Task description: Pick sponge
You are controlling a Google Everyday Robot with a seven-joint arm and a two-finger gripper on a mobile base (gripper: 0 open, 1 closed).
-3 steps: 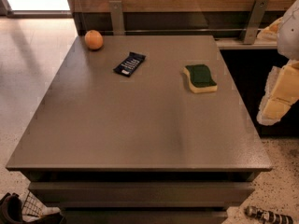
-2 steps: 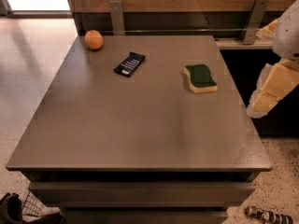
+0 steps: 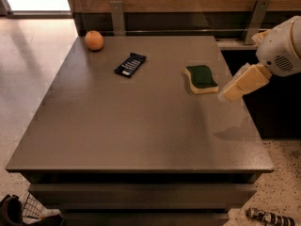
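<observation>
Camera view
Table [image 3: 141, 131]: one, grey-brown, flat top filling most of the frame; stepped fronts below its near edge.
Sponge [image 3: 202, 78]: one, right of centre in the upper half; lying flat on the table, dark green side up over pale yellow foam, wavy edges, long axis running toward the back.
Gripper [image 3: 228, 94]: one, pale yellow, in the right part of the frame; slanting down-left from the arm, tip just beside the sponge's right side and apart from it, over the table's right edge.
Grip state: wide open; sponge not held.
Arm [image 3: 284, 51]: one, white rounded housing with a small vent grille, at the right edge, upper half.
Shadow [image 3: 233, 133]: one dark patch on the tabletop, below the gripper, lower right.
Orange [image 3: 94, 40]: one, on the table's far left corner, upper left of the frame.
Bar [image 3: 130, 64]: one, dark blue wrapper with white print, lying diagonally between orange and sponge, nearer the orange, well apart from the sponge.
Brackets: two metal uprights along the back wall, one upper left of centre [image 3: 117, 15], one upper right [image 3: 257, 13].
Floor [image 3: 28, 69]: pale, speckled, seen at left and lower right.
Floor items: two; one striped object [image 3: 270, 216] in the lower right corner, one dark thing with mesh [image 3: 21, 211] in the lower left corner; identity of both unclear.
</observation>
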